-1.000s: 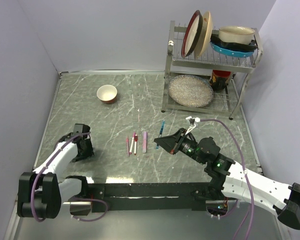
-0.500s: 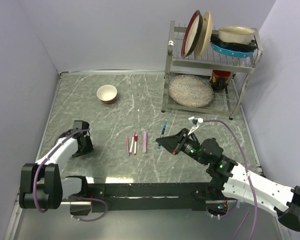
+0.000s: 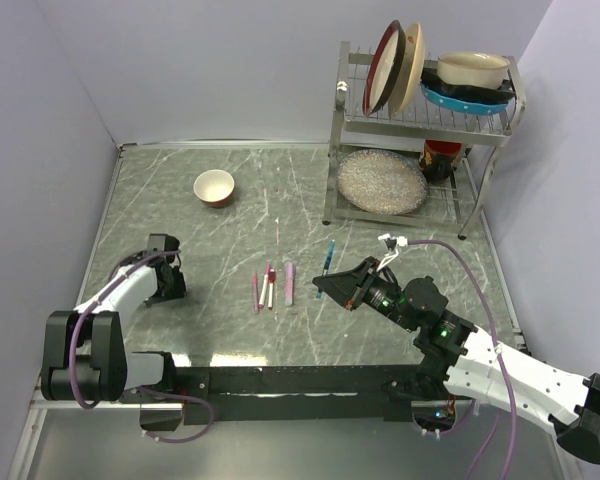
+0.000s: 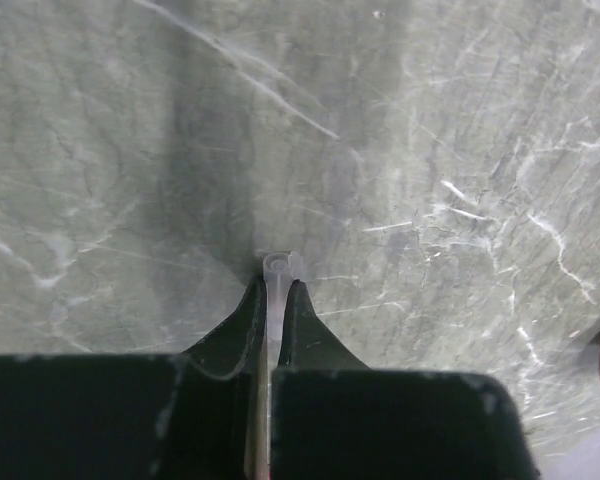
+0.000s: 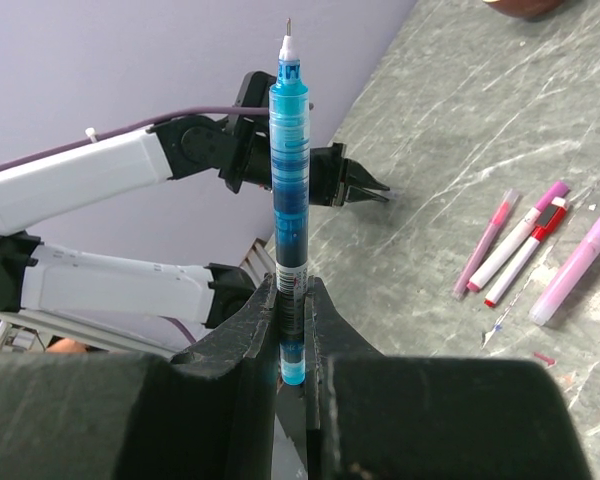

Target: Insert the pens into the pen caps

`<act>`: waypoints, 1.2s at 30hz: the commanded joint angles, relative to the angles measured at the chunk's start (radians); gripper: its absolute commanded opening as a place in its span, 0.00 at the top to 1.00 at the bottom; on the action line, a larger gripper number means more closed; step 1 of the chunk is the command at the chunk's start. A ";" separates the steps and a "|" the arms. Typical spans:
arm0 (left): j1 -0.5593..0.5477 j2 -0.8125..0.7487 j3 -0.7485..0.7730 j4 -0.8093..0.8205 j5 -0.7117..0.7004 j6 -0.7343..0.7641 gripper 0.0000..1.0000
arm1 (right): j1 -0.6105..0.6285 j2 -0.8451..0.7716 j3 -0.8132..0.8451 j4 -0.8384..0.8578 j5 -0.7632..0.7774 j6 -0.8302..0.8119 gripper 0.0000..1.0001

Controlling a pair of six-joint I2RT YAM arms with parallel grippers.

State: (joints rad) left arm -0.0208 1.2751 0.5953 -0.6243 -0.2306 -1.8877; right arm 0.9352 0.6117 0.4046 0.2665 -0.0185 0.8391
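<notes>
My right gripper [image 3: 332, 286] is shut on a blue pen [image 3: 327, 256] with a bare tip; in the right wrist view [image 5: 292, 292] the pen [image 5: 289, 180] stands straight up between the fingers. My left gripper [image 3: 166, 283], at the table's left, is shut on a slim translucent tube [image 4: 277, 266] with an open round end, which looks like a pen cap. Its closed tip [image 5: 376, 190] also shows in the right wrist view, apart from the pen. Several pens and caps lie side by side mid-table: pink [image 3: 255, 292], white and red [image 3: 268, 288], lilac [image 3: 289, 283].
A small bowl [image 3: 214, 187] stands at the back left. A metal dish rack [image 3: 420, 130] with plates and bowls fills the back right. Walls close in on the left and the back of the marbled table [image 3: 210, 240].
My left gripper has moved a little farther from the near edge, and has now shut on the tube. My right gripper has hardly moved and the blue pen has kept its angle.
</notes>
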 commanded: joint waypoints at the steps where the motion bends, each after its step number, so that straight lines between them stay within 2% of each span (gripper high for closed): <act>1: 0.005 0.035 0.012 -0.046 -0.047 0.090 0.99 | -0.003 -0.013 0.034 0.008 0.017 -0.012 1.00; 11: -0.030 -0.141 0.063 -0.094 -0.092 0.349 0.99 | -0.004 0.031 0.028 0.030 0.008 -0.006 1.00; 14: -0.067 -0.213 0.015 0.029 -0.006 0.520 0.99 | -0.003 0.089 0.025 0.049 -0.035 -0.014 1.00; 18: -0.122 -0.310 -0.031 0.193 0.124 0.643 0.99 | -0.003 0.184 -0.001 0.138 -0.144 -0.017 1.00; 20: -0.160 -0.387 -0.064 0.334 0.216 0.714 0.99 | -0.001 0.218 -0.007 0.192 -0.231 -0.018 1.00; 21: -0.172 -0.413 -0.077 0.375 0.246 0.731 0.99 | -0.003 0.249 -0.009 0.201 -0.256 -0.029 1.00; 22: -0.182 -0.463 -0.090 0.488 0.290 0.749 0.99 | 0.001 0.264 -0.010 0.229 -0.297 -0.034 1.00; 25: -0.232 -0.522 -0.126 0.581 0.378 0.766 0.99 | 0.004 0.315 -0.013 0.275 -0.339 -0.057 1.00; 27: -0.264 -0.537 -0.149 0.716 0.489 0.806 0.99 | 0.008 0.361 -0.013 0.290 -0.360 -0.061 1.00; 29: -0.297 -0.553 -0.170 0.799 0.530 0.815 0.99 | 0.010 0.397 -0.012 0.327 -0.394 -0.054 1.00; 36: -0.375 -0.602 -0.206 0.960 0.631 0.803 0.99 | 0.060 0.534 0.036 0.378 -0.411 -0.049 1.00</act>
State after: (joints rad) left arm -0.3618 0.7055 0.3973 0.1535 0.3008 -1.1103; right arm 0.9638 1.1080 0.3996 0.5591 -0.4049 0.8066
